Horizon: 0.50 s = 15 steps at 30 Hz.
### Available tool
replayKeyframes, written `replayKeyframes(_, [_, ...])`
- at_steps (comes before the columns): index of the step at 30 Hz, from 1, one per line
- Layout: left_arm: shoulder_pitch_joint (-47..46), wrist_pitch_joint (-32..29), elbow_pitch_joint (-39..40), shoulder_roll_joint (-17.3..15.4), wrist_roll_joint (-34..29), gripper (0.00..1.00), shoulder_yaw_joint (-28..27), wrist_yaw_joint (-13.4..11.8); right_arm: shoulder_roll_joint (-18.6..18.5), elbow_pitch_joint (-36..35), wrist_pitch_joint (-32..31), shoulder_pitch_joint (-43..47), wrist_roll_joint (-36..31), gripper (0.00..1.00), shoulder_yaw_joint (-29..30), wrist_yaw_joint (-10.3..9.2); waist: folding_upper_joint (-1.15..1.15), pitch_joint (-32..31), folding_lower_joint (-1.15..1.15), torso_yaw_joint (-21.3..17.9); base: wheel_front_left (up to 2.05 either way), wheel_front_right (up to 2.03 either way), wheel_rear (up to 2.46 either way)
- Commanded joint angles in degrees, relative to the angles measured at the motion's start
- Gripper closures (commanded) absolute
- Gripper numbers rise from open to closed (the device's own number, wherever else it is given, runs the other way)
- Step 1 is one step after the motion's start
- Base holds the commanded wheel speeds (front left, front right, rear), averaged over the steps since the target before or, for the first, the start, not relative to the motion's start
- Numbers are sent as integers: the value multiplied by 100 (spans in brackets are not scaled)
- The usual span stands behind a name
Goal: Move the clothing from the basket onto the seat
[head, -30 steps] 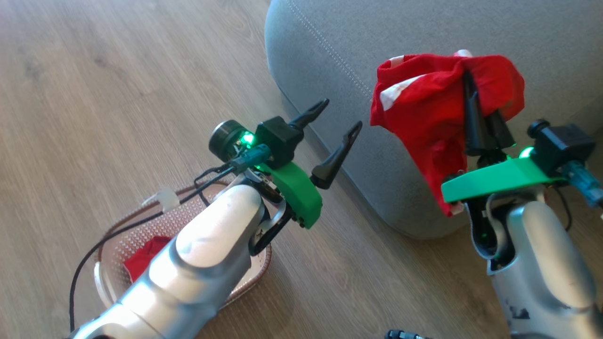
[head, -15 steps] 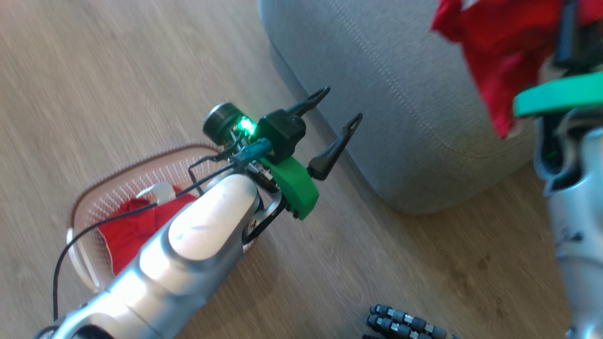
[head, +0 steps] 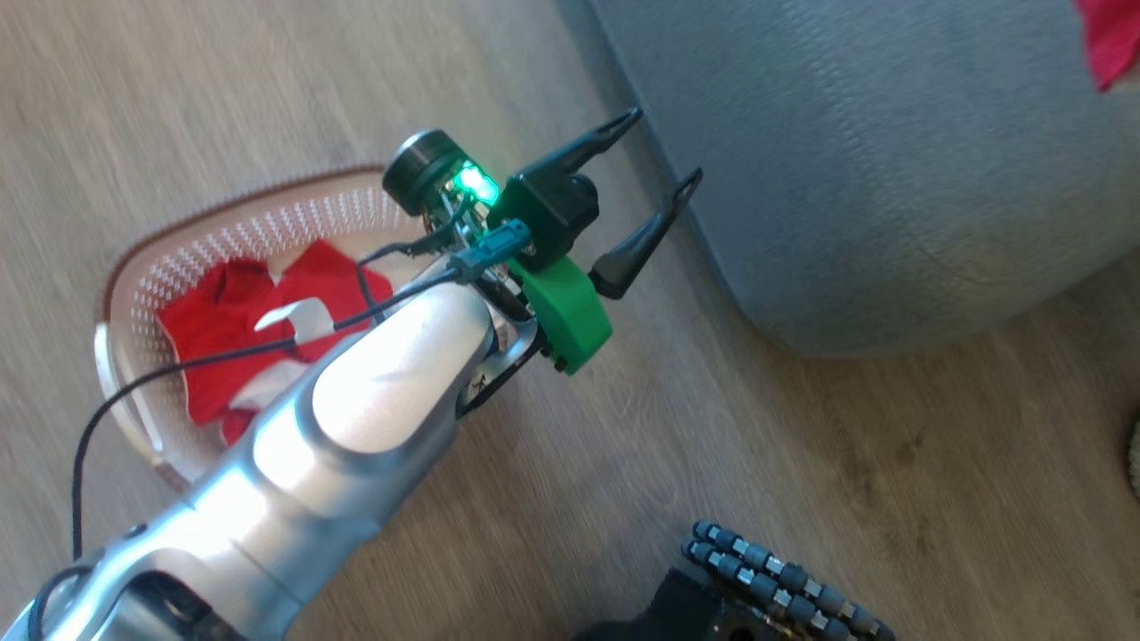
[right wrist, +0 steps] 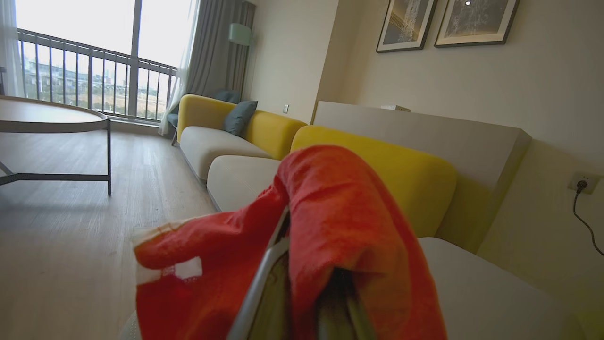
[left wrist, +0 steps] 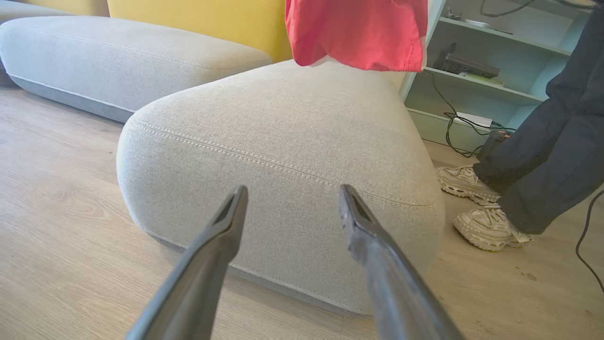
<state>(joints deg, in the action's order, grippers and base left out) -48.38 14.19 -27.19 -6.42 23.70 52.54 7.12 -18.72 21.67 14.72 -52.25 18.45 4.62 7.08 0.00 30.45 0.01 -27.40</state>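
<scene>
1. Two lots of soft bright red fabric clothing with white panels are in play. One, the held garment [right wrist: 339, 203], is draped over the right claw [right wrist: 304, 255], whose long dark fingers are pinched tight on it. The remaining clothing [head: 223, 312] lies crumpled in the small cream perforated plastic basket [head: 267, 223] with a brown woven-look rim.
2. From the head view, the basket stands on the pale wooden floor [head: 802, 463] at nine o'clock. The large grey upholstered seat [head: 891, 178] spreads from twelve to three o'clock, with a scrap of the held garment at the one o'clock corner.
3. The left claw [head: 666, 144] is empty, fingers spread wide, and points at the seat's rounded flank. Along those fingers, the held garment hangs at twelve o'clock above the cushion top. Whether its hem touches the fabric I cannot tell.
4. Step in hand, as I judge it: delivering one load, carried over the seat but not yet let go. About half the job is left.
5. The next move calls for lowering the right claw onto the cushion, parting its fingers and drawing back cleanly, since the cloth wraps both fingers and may cling. Then a claw must go to the basket for the rest.
6. At three o'clock in the left wrist view, a person's dark trouser legs [left wrist: 552, 141] stand beside the seat.
</scene>
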Motion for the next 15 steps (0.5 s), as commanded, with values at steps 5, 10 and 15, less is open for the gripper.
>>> replayKeyframes(5, [-330,-41,229,-92,-82,0,-83,36,-405,319,28,-619,-199,100,384,41,0,588,-1,287,0,0,0])
replayKeyframes(10, [-369,-70,296,-124,-105,0,-35,25,-765,1096,28,-1246,-418,100,790,41,0,957,-1,500,0,0,0])
replayKeyframes(15, [-410,-102,380,-166,-146,0,10,-10,-1124,1719,28,-1795,-611,100,1221,41,0,1282,-1,735,0,0,0])
